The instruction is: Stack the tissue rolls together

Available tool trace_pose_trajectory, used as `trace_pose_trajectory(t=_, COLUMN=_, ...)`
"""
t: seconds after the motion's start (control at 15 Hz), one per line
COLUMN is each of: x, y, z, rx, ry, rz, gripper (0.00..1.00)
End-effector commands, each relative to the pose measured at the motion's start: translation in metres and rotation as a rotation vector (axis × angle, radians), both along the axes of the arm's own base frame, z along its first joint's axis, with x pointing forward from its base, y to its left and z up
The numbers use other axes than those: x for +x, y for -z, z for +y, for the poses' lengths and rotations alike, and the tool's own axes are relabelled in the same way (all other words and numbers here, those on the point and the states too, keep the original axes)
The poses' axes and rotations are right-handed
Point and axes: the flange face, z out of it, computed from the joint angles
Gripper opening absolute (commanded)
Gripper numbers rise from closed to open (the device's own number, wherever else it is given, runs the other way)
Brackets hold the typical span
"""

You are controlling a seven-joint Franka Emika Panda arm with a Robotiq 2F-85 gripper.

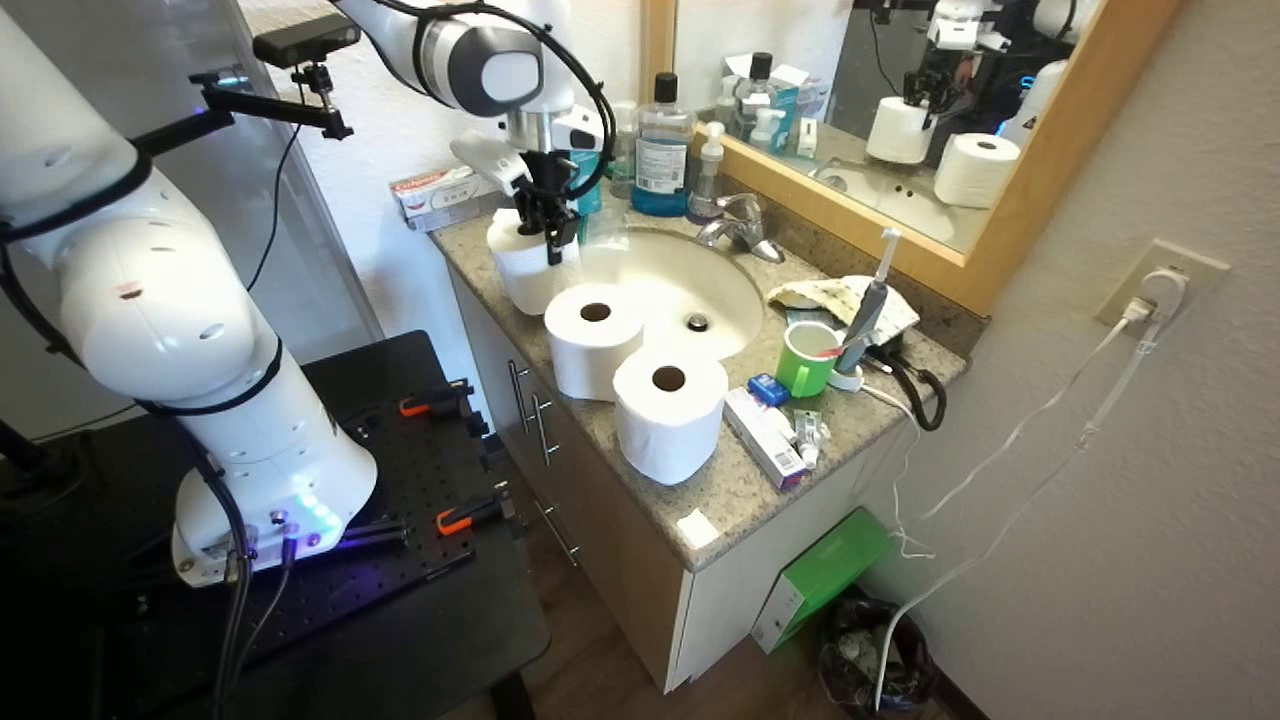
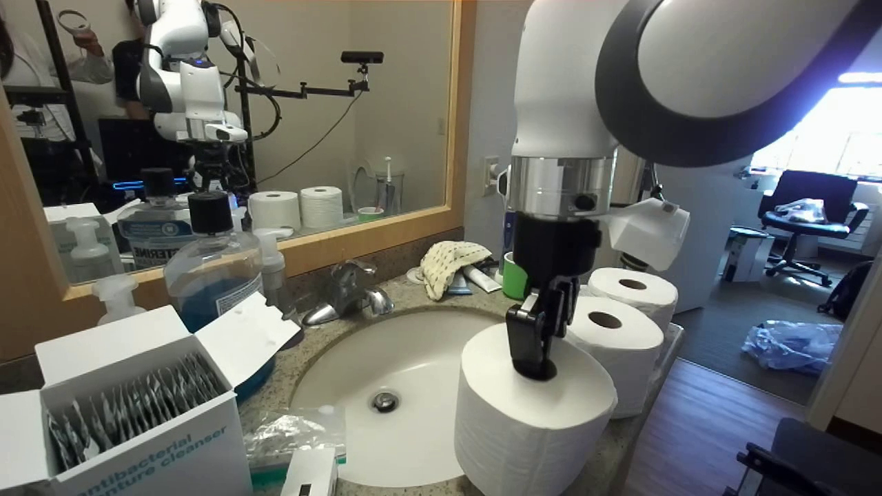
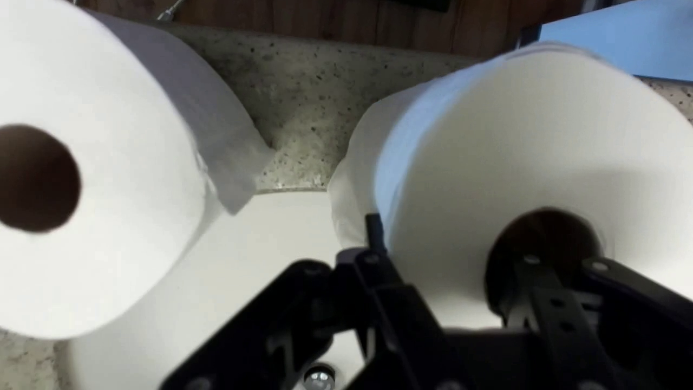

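Tool point(image 3: 452, 244) has got the held roll point(image 1: 520, 280) pinched by its wall: one finger point(image 3: 549, 303) down the hole, the other on the outside. That one's up and left of center in an exterior view, a bit tilted, by the rim of the sink point(image 1: 715, 285); can't tell if its bottom is touching the counter point(image 1: 745, 500). The middle roll point(image 1: 595, 365) and end roll point(image 1: 668, 435) are around the center of the frame, both upright, so close together I can't say whether they touch. All fat white cylinders, soft matte paper, slightly dented sides. In the wrist view, the one on the left has a loose flap poking out.

Counter's speckled, stone-looking stuff; sink's a smooth cream oval with a shiny tap point(image 1: 742, 232) above and right of it. As for clutter: a clear bottle point(image 1: 660, 170) with blue liquid and a pump bottle point(image 1: 705, 188) near the top center, plus a green cup point(image 1: 803, 365) and a long carton point(image 1: 768, 440) just right of the end roll. In an exterior view, an open white box point(image 2: 158, 458) crammed with upright sachets point(image 2: 138, 403) hogs the lower left, and the held roll and tool hide part of the middle roll.
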Motion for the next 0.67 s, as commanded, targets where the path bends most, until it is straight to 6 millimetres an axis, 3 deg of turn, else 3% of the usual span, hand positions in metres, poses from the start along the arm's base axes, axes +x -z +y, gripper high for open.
trace_pose_trajectory(t=0.0, x=-0.006, y=-0.048, z=0.016, rx=-0.041, ry=-0.010, rz=-0.046, gripper=0.14)
trace_pose_trajectory(t=0.4, x=-0.003, y=-0.103, z=-0.006, rx=-0.047, ry=0.051, rz=-0.065, gripper=0.14)
trace_pose_trajectory(t=0.6, x=-0.001, y=-0.111, z=-0.028, rx=-0.033, ry=0.094, rz=-0.067, gripper=0.14)
